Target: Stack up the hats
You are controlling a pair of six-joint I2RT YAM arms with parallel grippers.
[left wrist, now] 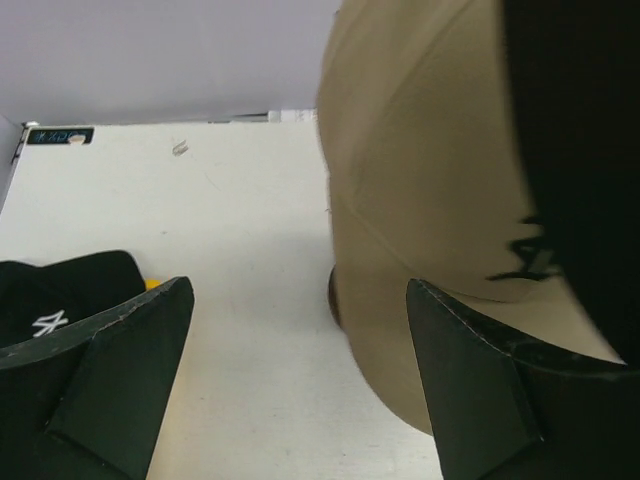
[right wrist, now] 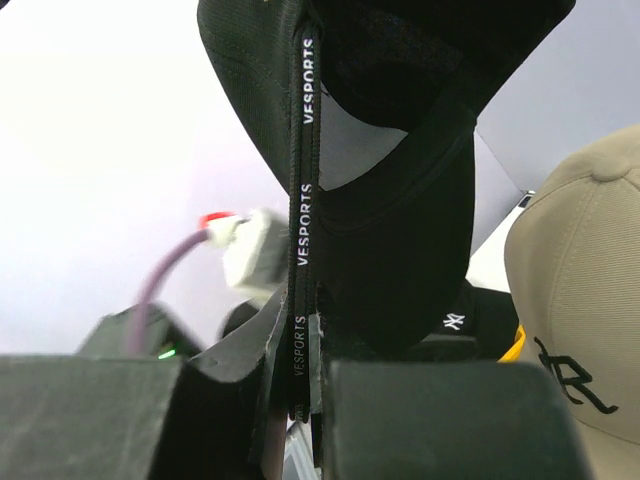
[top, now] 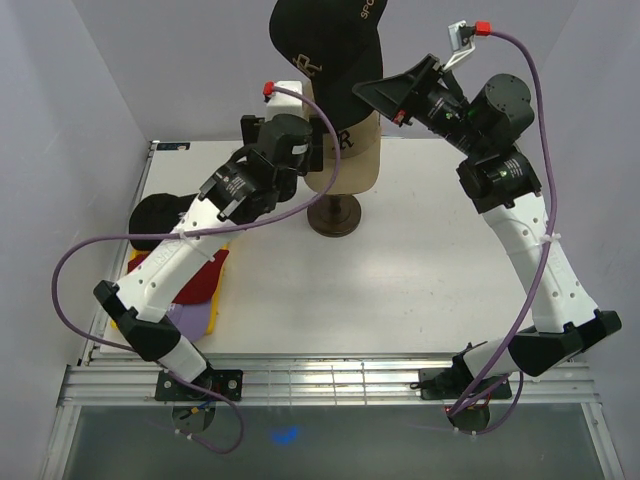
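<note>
My right gripper (top: 388, 93) is shut on the back strap of the black SPORT cap (top: 325, 45) and holds it up over the tan cap (top: 352, 150), which sits on the mannequin head. In the right wrist view the strap (right wrist: 303, 250) is pinched between the jaws of the gripper (right wrist: 308, 385). My left gripper (top: 312, 150) is open beside the tan cap; in its wrist view (left wrist: 300, 385) the tan cap (left wrist: 420, 200) is just by the right finger. The black NY cap (top: 160, 215), red cap (top: 205, 282) and lavender cap (top: 190, 322) lie at the left.
The mannequin head's dark round stand (top: 334, 216) is at the table's middle back. A yellow tray (top: 211, 320) lies under the caps at the left, partly hidden by my left arm. White walls close in the left, back and right sides.
</note>
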